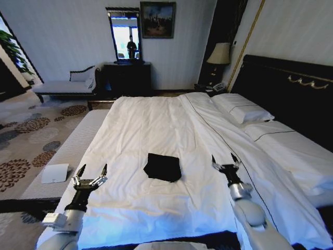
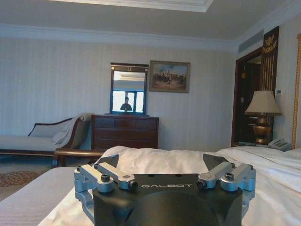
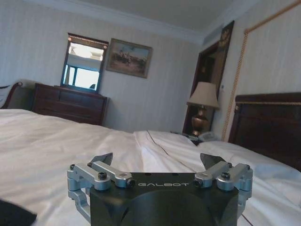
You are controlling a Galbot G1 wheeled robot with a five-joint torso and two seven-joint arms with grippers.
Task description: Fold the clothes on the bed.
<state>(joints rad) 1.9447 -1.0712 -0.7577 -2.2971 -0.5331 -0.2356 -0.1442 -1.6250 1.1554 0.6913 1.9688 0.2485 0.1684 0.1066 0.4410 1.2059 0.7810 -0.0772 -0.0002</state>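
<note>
Bed (image 1: 156, 120) first: its white sheets run from me toward the dark headboard (image 1: 291, 88) at two o'clock. On the duvet I see the clothes (image 1: 163, 166), one black shirt folded into a compact square, lying near the foot end at twelve o'clock. My left gripper (image 1: 92, 173) hovers at nine o'clock of the shirt, fingers spread and empty. My right gripper (image 1: 226, 161) sits at three o'clock, likewise released, well apart from the fabric.

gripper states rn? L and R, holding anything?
Left gripper: open, holding nothing, over the bed left of the T-shirt.
Right gripper: open, holding nothing, right of the T-shirt.
</note>
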